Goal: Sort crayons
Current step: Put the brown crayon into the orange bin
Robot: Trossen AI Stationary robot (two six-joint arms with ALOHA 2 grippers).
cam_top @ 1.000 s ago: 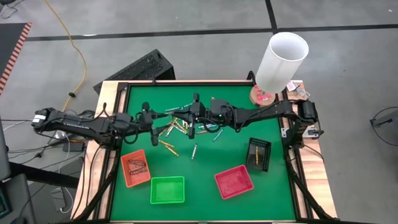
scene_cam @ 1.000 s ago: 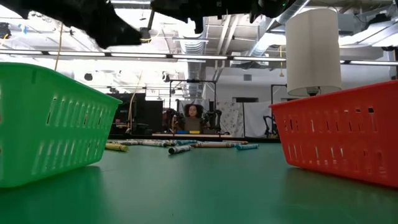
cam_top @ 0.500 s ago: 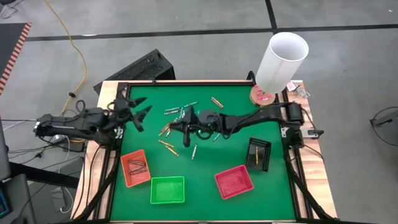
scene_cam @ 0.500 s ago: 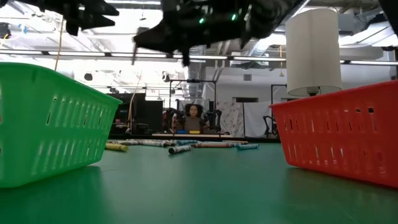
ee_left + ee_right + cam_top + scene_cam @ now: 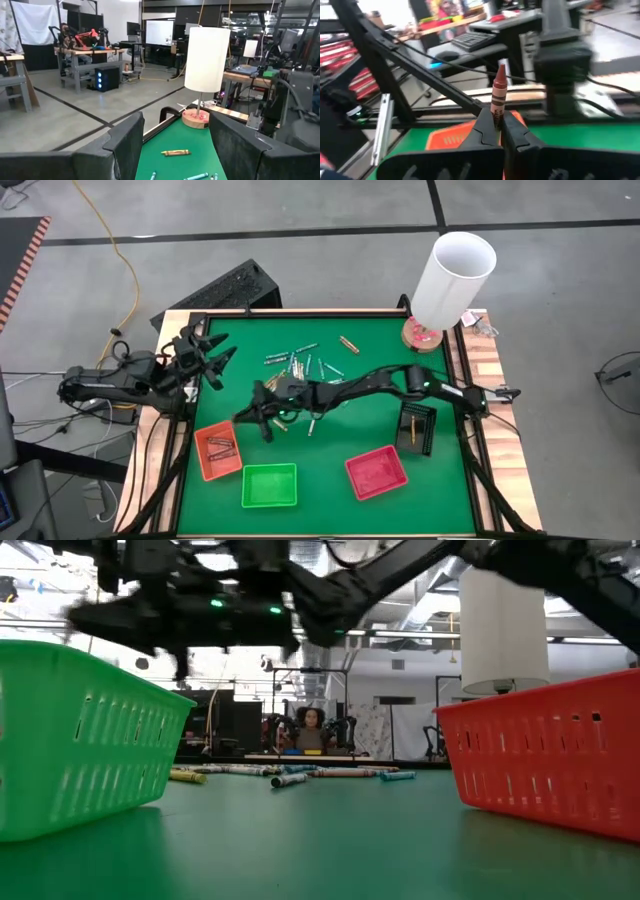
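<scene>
High view: right gripper (image 5: 262,423) stretched across green table (image 5: 330,440), hanging just beside orange tray (image 5: 218,450). Right wrist view: fingers pressed together on reddish-brown crayon (image 5: 498,95), crayon upright, tip poking above fingertips, orange tray behind it. Left gripper (image 5: 210,358) at table's left edge, fingers spread wide, nothing between them. Loose crayons (image 5: 300,365) scattered on table's far middle; one yellow-gold crayon (image 5: 348,343) apart, nearer white lamp (image 5: 452,278). Green tray (image 5: 269,485), red tray (image 5: 376,472) along near side; black tray (image 5: 416,428) at right.
</scene>
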